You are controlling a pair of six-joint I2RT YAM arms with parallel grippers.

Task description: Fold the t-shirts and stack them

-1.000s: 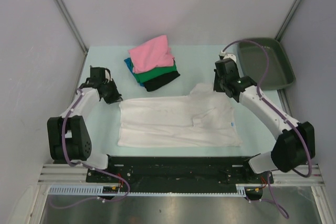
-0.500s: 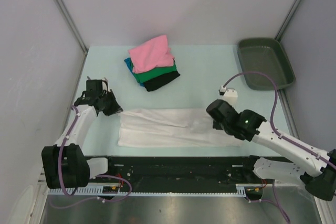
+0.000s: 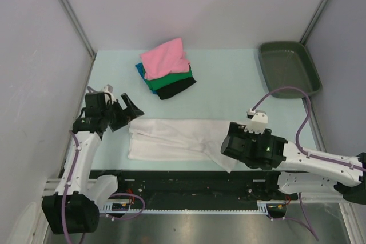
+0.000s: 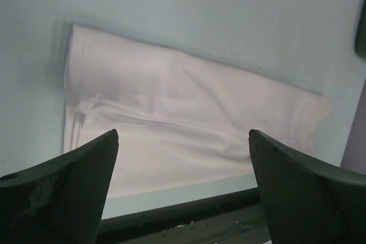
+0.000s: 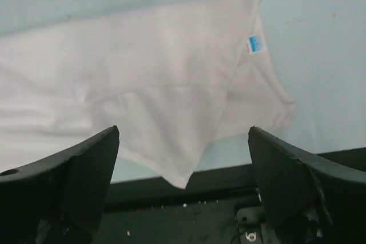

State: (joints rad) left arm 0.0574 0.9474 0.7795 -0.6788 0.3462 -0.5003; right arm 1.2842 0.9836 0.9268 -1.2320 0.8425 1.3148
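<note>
- We see the white t-shirt folded into a long band along the near edge of the table.
- Our left gripper hangs just beyond its far left corner, jaws spread wide, holding nothing.
- Our right gripper hovers above the shirt's right end, its jaws likewise wide apart and empty, with the cloth lying flat beneath them.
- The other t-shirts, pink on top, sit stacked at the far side, well apart.

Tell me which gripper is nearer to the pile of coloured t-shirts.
Left. The left gripper is just off the pile's near left corner, at the white t-shirt's left end. The right gripper is over that shirt's right end, farther from the pile.
</note>
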